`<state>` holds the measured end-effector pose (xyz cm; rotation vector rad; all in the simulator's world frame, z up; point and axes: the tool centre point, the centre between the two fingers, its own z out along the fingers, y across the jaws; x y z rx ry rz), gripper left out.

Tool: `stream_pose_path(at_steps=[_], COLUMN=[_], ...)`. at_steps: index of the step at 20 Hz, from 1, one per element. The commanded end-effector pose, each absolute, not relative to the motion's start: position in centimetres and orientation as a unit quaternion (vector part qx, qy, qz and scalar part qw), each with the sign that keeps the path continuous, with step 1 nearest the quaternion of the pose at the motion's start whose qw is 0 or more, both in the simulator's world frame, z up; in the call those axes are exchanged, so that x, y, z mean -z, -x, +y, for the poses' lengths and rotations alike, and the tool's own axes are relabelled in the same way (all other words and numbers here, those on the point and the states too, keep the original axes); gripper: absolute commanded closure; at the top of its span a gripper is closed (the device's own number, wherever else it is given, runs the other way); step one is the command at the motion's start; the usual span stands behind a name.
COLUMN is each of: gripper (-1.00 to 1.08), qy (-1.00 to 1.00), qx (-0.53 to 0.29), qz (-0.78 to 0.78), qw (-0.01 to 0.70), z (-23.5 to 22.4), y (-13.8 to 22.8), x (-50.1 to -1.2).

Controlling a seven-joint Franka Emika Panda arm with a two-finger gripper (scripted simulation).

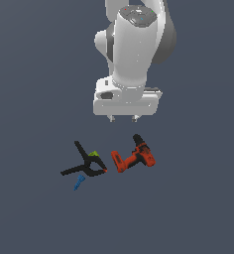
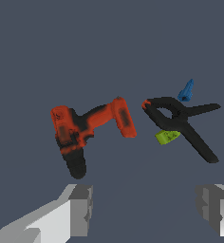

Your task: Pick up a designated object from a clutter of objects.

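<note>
The designated object, a red-orange power drill (image 1: pixel 135 156) (image 2: pixel 88 128) with a black chuck, lies on its side on the dark grey floor. Beside it, toward the exterior view's left, is the rest of the clutter: a black spring clamp (image 1: pixel 87 162) (image 2: pixel 182 121) with orange tips, a small lime-green piece, and a tiny blue piece (image 1: pixel 79 182) (image 2: pixel 186 91). My gripper (image 1: pixel 123 119) (image 2: pixel 144 209) hangs above the drill, apart from it. It is open and holds nothing. Only the short fingertips (image 1: pixel 112 118) show under the white hand in the exterior view.
The white arm (image 1: pixel 134 44) rises behind the objects in the exterior view. Plain dark grey floor (image 1: pixel 198 208) surrounds the four objects.
</note>
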<state>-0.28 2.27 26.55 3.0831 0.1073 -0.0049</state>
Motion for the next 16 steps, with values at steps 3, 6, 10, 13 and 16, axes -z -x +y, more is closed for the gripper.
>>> stream_pose_path(at_steps=[3,6,10,13,16], gripper=[-0.60,-0.60,-0.60,-0.60,-0.60], qy=[-0.998,-0.996,-0.994,-0.991,-0.989], qx=[-0.005,-0.011,-0.019,-0.025,-0.030], qz=[0.056,0.074,0.099,0.119,0.140], qw=[0.037,0.043,0.047,0.048,0.047], z=[3.4,4.3,5.7,6.8,8.0], y=[0.2,0.4,0.9,1.6,2.4], x=[-23.2,-20.7,-17.4,-15.0,-12.7])
